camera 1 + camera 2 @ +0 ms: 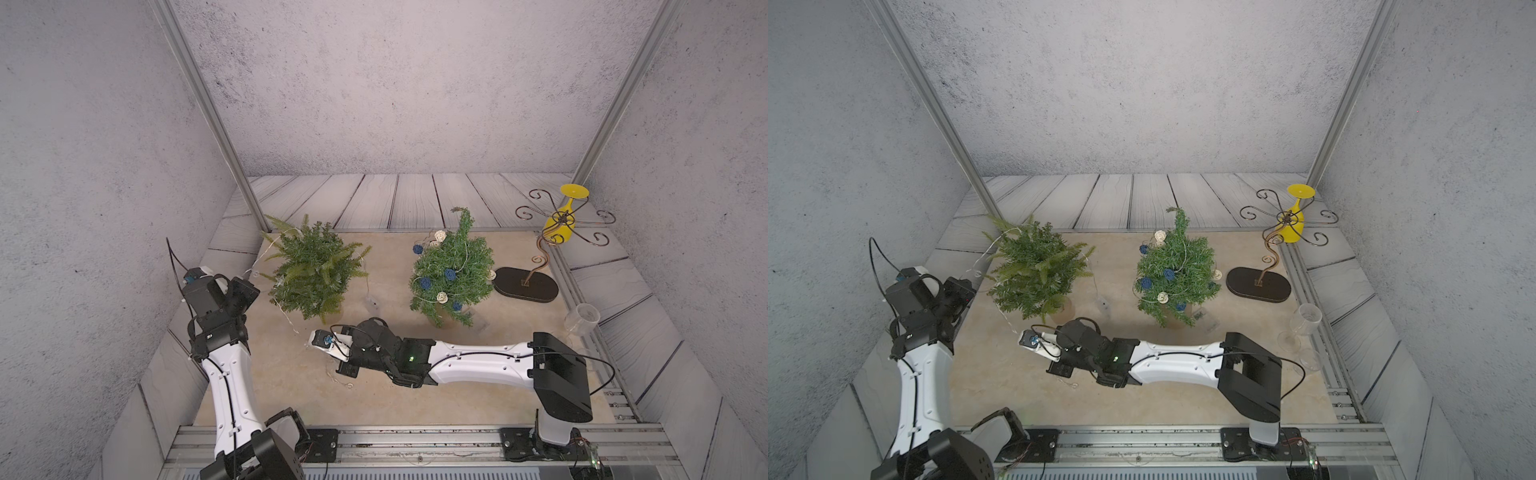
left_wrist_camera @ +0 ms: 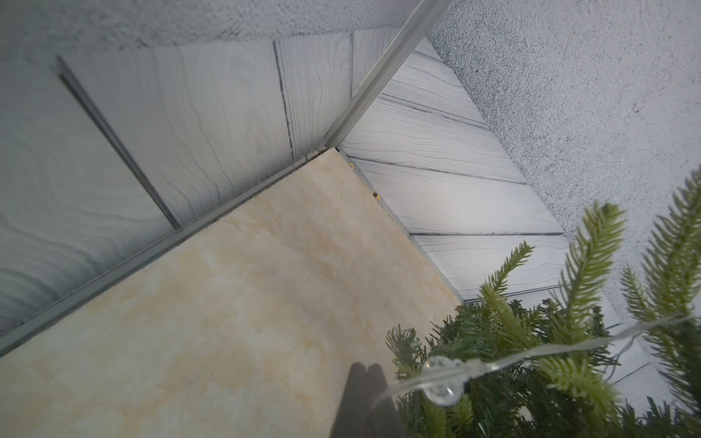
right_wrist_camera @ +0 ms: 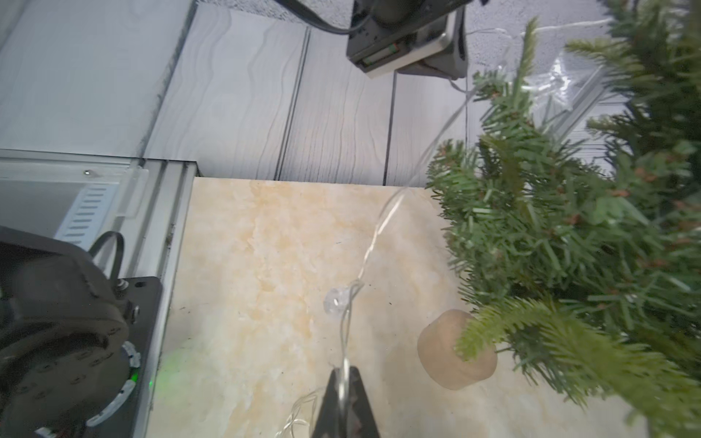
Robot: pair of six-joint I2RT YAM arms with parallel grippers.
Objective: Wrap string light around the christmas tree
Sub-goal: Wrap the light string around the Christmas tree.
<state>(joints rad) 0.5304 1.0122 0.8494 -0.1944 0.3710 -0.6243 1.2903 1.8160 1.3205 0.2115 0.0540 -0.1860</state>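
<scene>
Standing on the beige counter (image 1: 266, 386), the bare christmas tree (image 1: 316, 272) is seen on the left arm's side, with the string light (image 3: 335, 301) draped loosely over its branches. One strand is led from the treetop to the left jaws, which are closed on the wire just beside the tree. The right jaws, held well above the counter in front of the tree, are closed on the same wire. A second tree (image 1: 451, 274), hung with blue and white balls, is set well apart beside a scrolled metal glass stand (image 1: 525, 284), on which a yellow wine glass (image 1: 561, 220) is carried upside down.
</scene>
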